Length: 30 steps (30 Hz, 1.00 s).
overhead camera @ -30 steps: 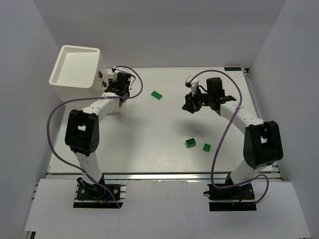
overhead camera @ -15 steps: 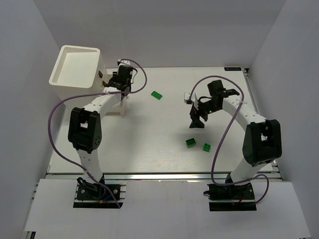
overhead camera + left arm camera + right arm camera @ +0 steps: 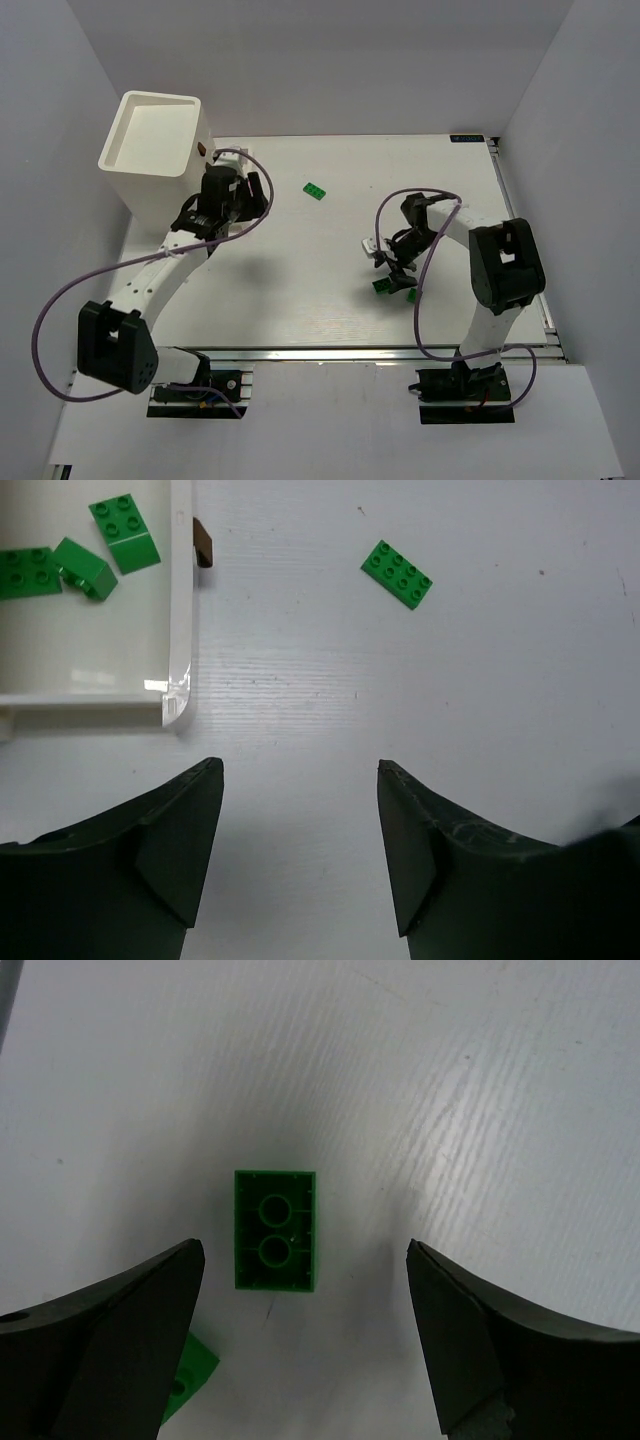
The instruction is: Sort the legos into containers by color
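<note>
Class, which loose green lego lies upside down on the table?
The brick centred in the open right gripper: its hollow underside, two tubes, faces up. The flat plate beside the tray shows studs; the third brick is mostly hidden.

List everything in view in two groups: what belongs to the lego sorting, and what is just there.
Belongs to the job: eight-stud green lego lying loose; upturned green lego; green lego beside it; low tray holding three green legos; tall white bin.
Just there: purple cables; table.
</note>
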Each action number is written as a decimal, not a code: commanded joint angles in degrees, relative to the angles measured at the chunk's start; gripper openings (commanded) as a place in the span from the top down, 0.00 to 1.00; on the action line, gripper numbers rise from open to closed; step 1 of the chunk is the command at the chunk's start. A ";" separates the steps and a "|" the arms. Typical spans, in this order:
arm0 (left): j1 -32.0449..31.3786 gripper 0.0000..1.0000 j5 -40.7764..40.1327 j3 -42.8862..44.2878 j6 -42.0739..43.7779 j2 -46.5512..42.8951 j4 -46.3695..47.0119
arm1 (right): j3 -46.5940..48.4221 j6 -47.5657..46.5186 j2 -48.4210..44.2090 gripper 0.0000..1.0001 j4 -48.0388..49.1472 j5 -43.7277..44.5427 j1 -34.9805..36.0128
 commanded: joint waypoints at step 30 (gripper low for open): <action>1.23 0.23 -16.32 -9.80 -20.74 -41.23 -24.61 | 28.76 96.37 17.64 1.00 83.26 9.98 23.45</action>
